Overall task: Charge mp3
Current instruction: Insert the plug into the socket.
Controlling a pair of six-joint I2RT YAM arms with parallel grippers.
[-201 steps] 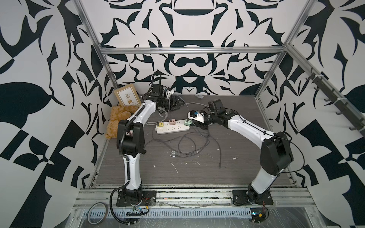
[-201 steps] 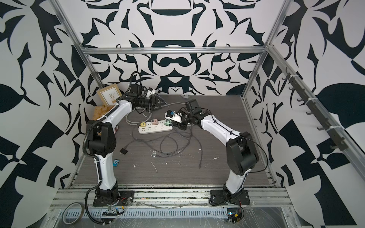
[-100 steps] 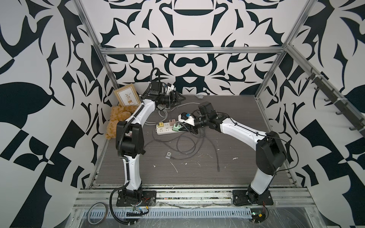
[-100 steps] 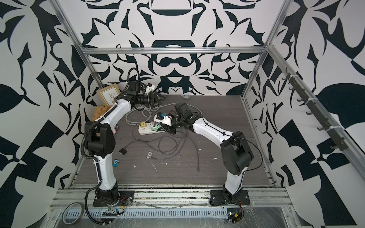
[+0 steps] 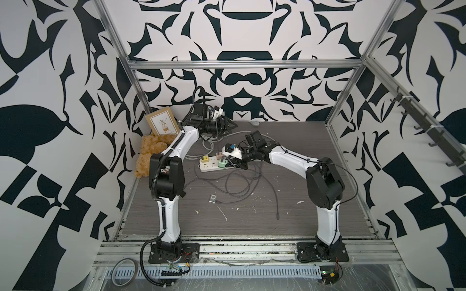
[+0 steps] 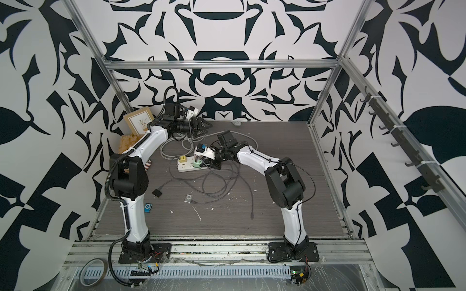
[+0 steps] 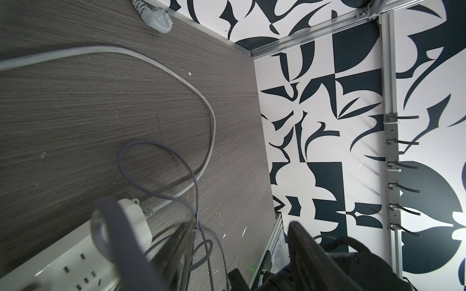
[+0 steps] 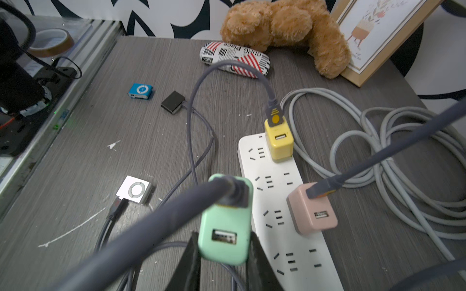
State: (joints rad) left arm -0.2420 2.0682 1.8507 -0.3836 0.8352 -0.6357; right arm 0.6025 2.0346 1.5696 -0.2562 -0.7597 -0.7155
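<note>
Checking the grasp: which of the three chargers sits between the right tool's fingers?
The green charger; the yellow charger and pink charger stand free on the power strip.

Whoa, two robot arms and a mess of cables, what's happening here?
The right gripper is clamped on a green USB charger at the power strip; whether it is seated I cannot tell. A silver mp3 player, apparently the one to charge, lies on the table, a cable at its edge. The left gripper hangs open at the back, holding nothing.
</note>
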